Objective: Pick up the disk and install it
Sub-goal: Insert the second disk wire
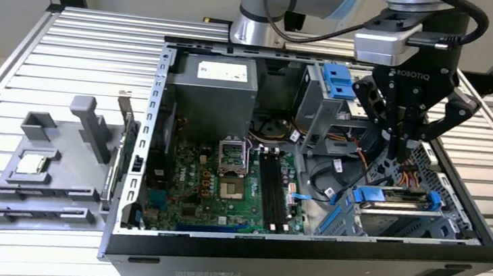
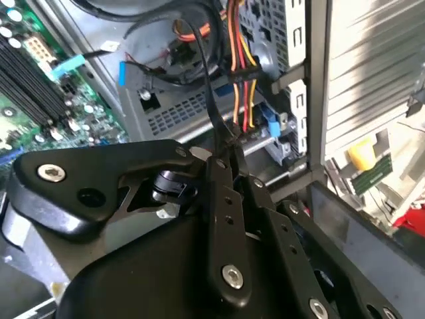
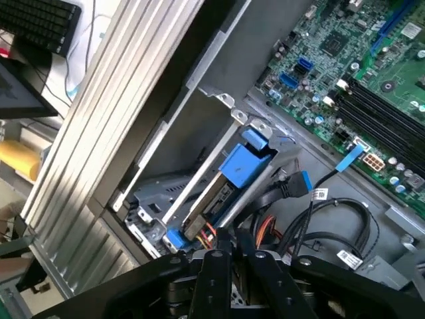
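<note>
— Exterior view: where is the disk?

— Low in the computer case, in the drive cage at its front corner on the exterior view's right, long axis along the front wall. The gripper hangs directly above, fingers clenched together, holding a thin black cable; cables crowd alongside.
</note>
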Controlling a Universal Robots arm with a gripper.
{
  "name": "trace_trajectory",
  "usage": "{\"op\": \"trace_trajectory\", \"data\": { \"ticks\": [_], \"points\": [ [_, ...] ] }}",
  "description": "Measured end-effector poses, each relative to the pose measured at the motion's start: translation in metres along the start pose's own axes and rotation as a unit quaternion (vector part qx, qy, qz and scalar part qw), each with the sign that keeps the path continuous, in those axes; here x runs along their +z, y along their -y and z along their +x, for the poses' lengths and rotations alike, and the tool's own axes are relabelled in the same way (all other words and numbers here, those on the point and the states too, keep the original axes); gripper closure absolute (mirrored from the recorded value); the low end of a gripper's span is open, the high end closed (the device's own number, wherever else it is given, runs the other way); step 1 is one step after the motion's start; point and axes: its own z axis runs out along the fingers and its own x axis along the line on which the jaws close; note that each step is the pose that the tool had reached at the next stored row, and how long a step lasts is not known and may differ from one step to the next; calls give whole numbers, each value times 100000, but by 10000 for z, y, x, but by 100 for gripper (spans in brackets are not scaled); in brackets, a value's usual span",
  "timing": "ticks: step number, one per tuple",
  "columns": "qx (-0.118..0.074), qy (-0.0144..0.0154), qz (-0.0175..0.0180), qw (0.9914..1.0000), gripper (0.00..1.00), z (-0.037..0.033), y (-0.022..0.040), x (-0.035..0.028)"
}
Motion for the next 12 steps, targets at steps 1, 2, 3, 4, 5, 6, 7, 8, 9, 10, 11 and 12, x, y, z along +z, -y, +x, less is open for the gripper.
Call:
{"op": "trace_trajectory", "data": {
  "ticks": [1,2,3,4,5,6,7,8,9,10,11,12],
  "points": [
    [224,733,523,99996,100,0,-6,1],
    [373,1161,816,99989,100,6,-12,3],
    [472,1342,925,99986,100,17,-22,8],
    [602,1363,868,99985,100,28,-33,13],
    [787,1369,773,99985,100,41,-43,18],
    [988,1376,688,99983,100,49,-50,22],
    [1217,1387,598,99981,100,55,-55,25],
    [1464,1406,510,99978,100,60,-60,28],
    [1711,1424,421,99974,100,65,-64,31],
    [1998,1421,295,99970,100,70,-68,33],
    [2283,1417,170,99964,100,74,-71,34],
    [2526,1418,70,99958,100,79,-76,37]
  ]
}}
